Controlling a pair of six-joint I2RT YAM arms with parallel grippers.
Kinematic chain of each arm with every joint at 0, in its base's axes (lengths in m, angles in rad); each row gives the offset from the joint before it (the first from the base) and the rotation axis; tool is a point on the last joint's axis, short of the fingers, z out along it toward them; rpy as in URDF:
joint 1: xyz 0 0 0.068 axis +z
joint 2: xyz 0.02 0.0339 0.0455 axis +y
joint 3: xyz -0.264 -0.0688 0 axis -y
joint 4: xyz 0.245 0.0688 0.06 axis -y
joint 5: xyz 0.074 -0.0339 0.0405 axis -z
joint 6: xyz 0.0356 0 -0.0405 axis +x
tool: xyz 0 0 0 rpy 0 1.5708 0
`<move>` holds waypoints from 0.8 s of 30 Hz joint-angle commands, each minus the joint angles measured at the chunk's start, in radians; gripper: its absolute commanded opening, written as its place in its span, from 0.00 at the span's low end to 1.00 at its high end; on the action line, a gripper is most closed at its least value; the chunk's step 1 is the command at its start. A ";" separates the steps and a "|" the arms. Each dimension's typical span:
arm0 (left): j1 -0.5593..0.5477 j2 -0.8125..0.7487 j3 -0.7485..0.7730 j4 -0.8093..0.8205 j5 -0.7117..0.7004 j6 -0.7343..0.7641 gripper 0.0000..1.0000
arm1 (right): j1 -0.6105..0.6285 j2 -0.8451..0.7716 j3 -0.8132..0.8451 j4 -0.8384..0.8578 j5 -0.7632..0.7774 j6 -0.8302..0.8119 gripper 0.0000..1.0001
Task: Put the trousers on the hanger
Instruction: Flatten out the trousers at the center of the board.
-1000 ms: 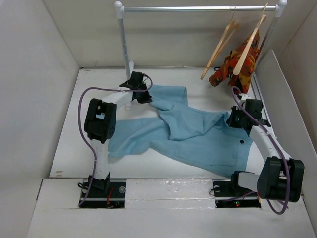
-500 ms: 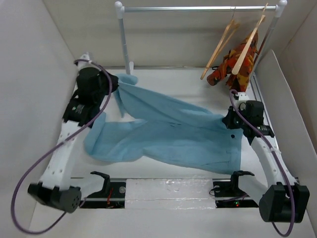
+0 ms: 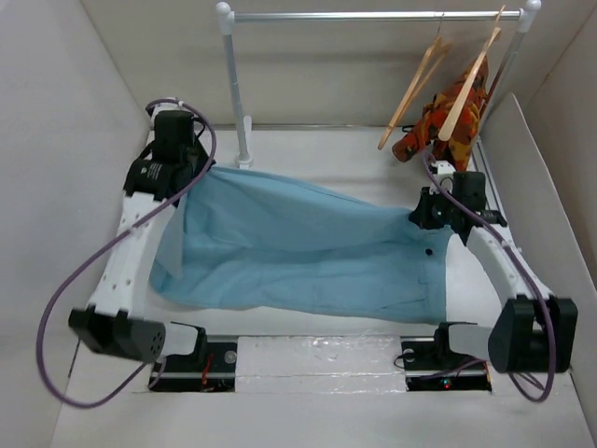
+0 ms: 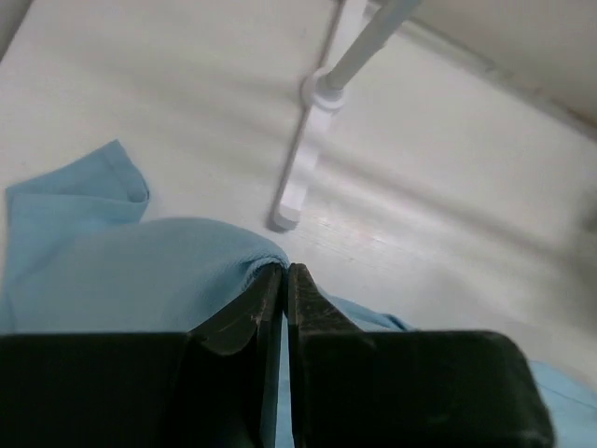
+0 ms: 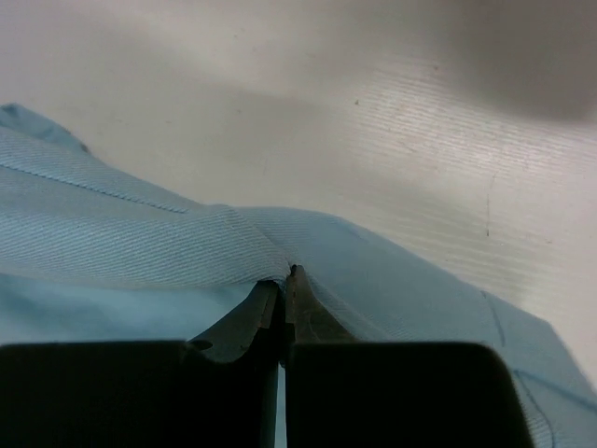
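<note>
The left claw (image 4: 284,280) and right claw (image 5: 286,285) are each pinched tight on the trousers (image 3: 298,247), stretched left to right between them, apparently sagging onto the tabletop (image 3: 354,159); the hanger (image 3: 412,91) hangs far right.

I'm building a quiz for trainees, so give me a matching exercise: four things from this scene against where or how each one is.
Things: 1 trousers; 2 hanger; 3 patterned garment; 4 left gripper.
States: A hangs bare on the rail; B shut on a cloth edge; C spread across the table; D draped on a second hanger.
Pairs: 1-C; 2-A; 3-D; 4-B.
</note>
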 commanded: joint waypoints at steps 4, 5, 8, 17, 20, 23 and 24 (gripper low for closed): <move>0.224 0.496 0.282 0.201 0.090 0.205 0.00 | -0.008 0.263 0.185 0.158 0.154 0.018 0.00; 0.224 0.696 0.408 0.163 0.066 0.220 0.00 | 0.007 0.319 0.202 0.180 0.189 0.030 0.00; 0.233 0.955 0.874 -0.019 0.055 0.183 0.41 | 0.053 0.401 0.297 0.165 0.248 0.076 0.09; 0.207 0.513 0.076 0.243 0.080 0.142 0.77 | 0.251 0.154 0.101 0.108 0.222 0.061 0.86; 0.132 0.285 -0.159 0.251 0.151 0.142 0.32 | 0.305 0.004 -0.015 0.092 0.178 0.061 0.19; 0.036 0.235 -0.333 0.216 0.173 0.142 0.25 | 0.363 -0.085 -0.094 0.068 0.135 0.029 0.00; -0.024 0.229 -0.415 0.219 0.162 0.136 0.31 | 0.378 -0.102 -0.109 0.077 0.125 0.027 0.00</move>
